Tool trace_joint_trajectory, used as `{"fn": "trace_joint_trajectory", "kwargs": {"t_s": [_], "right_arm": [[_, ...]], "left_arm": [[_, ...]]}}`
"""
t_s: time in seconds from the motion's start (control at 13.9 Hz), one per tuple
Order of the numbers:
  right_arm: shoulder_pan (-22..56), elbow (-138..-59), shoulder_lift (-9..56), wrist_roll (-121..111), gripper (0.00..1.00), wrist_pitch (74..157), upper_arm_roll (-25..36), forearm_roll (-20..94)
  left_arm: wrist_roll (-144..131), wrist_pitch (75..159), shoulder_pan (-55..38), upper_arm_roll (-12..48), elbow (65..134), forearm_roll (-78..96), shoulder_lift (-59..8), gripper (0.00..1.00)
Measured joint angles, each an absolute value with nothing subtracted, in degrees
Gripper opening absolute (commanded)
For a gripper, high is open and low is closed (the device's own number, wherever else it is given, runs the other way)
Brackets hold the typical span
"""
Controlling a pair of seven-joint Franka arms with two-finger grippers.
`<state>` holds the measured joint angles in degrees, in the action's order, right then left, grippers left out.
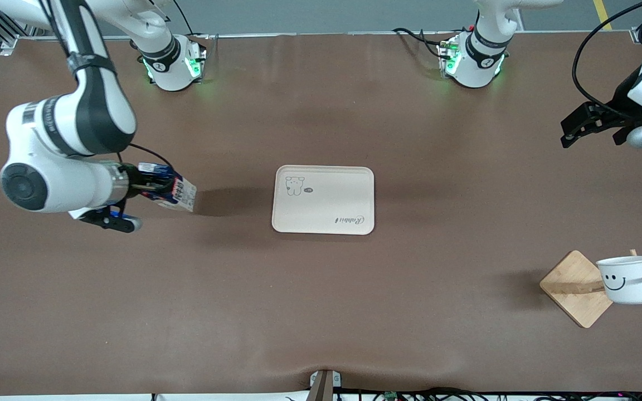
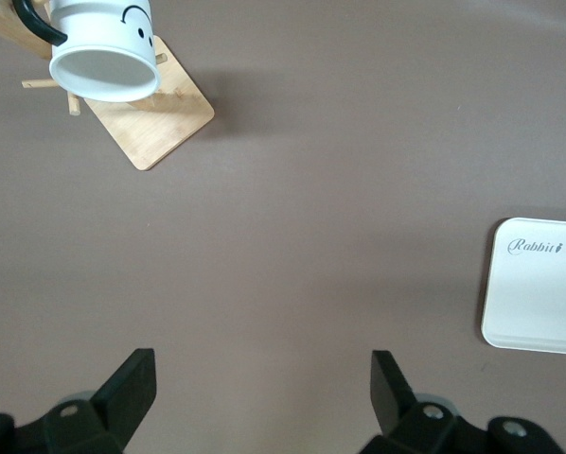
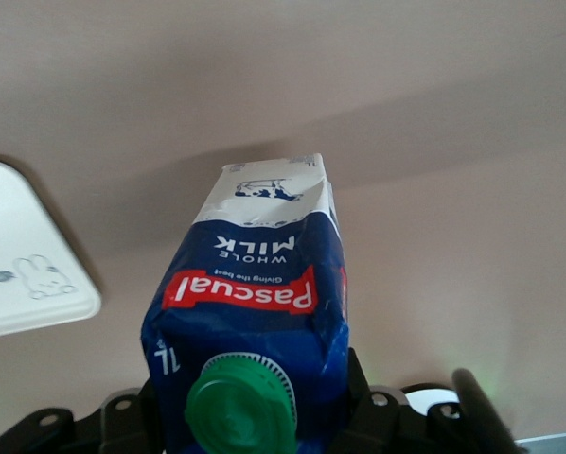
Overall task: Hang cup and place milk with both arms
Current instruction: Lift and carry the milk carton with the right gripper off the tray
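Observation:
The milk is a dark-blue carton with a green cap, a red band and a white lower part. It hangs tilted in the air over the table toward the right arm's end, beside the tray. My right gripper is shut on its upper part, near the cap. In the right wrist view the milk fills the space between the jaws of the right gripper. The cup, a white mug with a smiley face, hangs by its black handle on a wooden rack at the left arm's end. My left gripper waits open in the air with nothing between its fingers.
A cream tray lies flat at the middle of the table with nothing on it. The left wrist view shows the left gripper over bare brown table, with the cup, the rack and a tray corner farther off.

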<state>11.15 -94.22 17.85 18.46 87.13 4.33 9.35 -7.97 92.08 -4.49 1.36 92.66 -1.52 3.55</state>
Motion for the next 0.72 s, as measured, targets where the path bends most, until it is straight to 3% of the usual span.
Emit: {"fn": "trace_joint_trajectory", "kwargs": {"t_s": [0.57,0.72], "right_arm": [[-2.9,-99.2,16.4,0.2,0.00,87.6,4.4,5.1],[-5.6,-103.2,15.1,-2.8,0.00,91.1,4.4,4.8]], "left_arm": [[-8.0,92.1,-4.5,1.4,92.7,-1.5,3.6,1.00],[-8.0,92.1,-4.5,1.4,92.7,-1.5,3.6,1.00]]}}
